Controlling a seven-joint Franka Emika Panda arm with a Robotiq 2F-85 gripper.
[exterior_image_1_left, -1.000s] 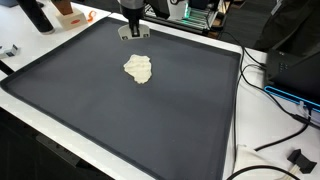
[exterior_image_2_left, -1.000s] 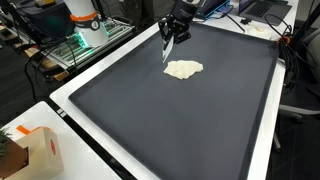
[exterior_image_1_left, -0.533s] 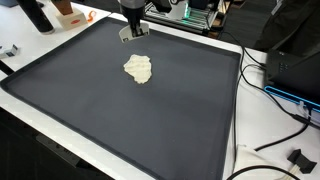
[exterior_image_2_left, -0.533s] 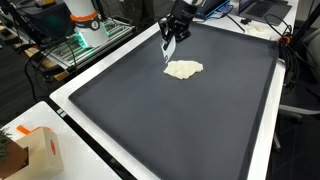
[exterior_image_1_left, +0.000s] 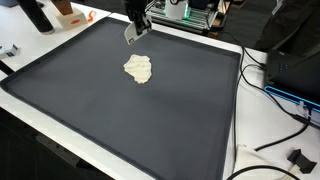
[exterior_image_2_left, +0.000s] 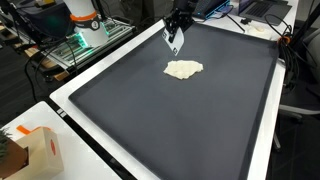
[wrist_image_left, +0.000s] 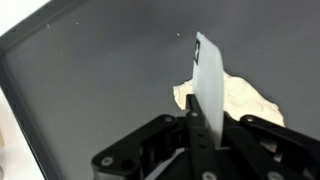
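Card (wrist_image_left: 207, 85) was the thing in hand: a thin, flat white piece, standing on edge in the wrist view. The gripper (wrist_image_left: 203, 138) pinched it at its upper end. The jaws were closed nearly together, with only the card's thickness between them.

In both exterior views the gripper hung over the far part of the dark mat (exterior_image_1_left: 90, 105), close to its rim. The card stuck down from it, slightly tilted, and appeared clear of the surface. Its tip did not graze the mat.

A cream lump (exterior_image_1_left: 139, 68) lay on the mat nearer the middle, crumpled and apart from the card. In the wrist view it sat just beyond the card's edge. Whether it was cloth, paper or dough could not be told, but it looked soft and likely to give under a push.

The card looked very light, and stiff enough to hold its shape upright, though so thin a piece might bow under load at its free end. Its faces seemed smooth, so it could slip or pivot between the pads if pressed sideways. The sound hold seemed to be the one it had: flat faces against the pads, taken at one end, and deep enough that it could not swing.
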